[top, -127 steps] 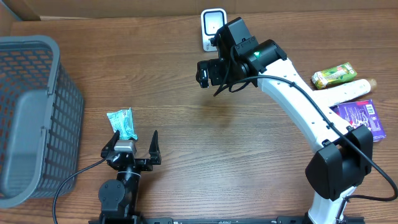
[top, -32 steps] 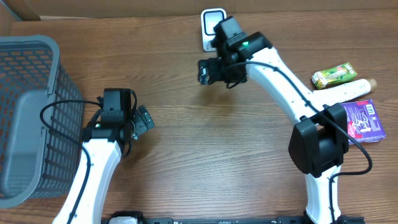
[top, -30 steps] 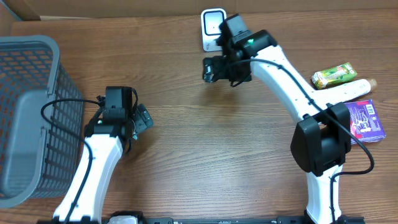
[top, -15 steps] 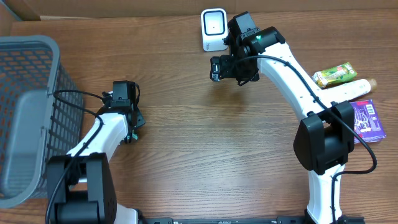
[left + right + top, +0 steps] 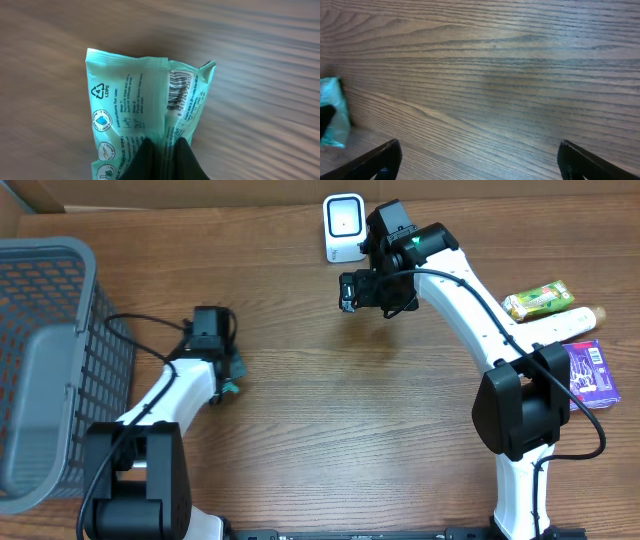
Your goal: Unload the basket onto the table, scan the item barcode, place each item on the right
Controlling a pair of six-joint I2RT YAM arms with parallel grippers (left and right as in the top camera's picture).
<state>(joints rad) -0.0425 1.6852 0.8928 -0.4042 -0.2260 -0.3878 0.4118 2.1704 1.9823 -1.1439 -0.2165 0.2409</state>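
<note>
One green packet (image 5: pixel 145 95) was pinched by the left tool (image 5: pixel 162 150). Its barcode (image 5: pixel 181 90) would best be held flat toward the scanner (image 5: pixel 343 225).

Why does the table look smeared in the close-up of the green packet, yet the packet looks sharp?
Left wrist view: the wipes packet and its barcode are crisp, pinched by the left end effector, while the table streaks, likely motion blur. Right wrist view: wood grain sharp. Overhead view: even light, soft shadows.

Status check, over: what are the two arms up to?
Left jaws shut on green packet, barcode showing. Right jaws open, empty, by scanner. Nothing seen blocking.
</note>
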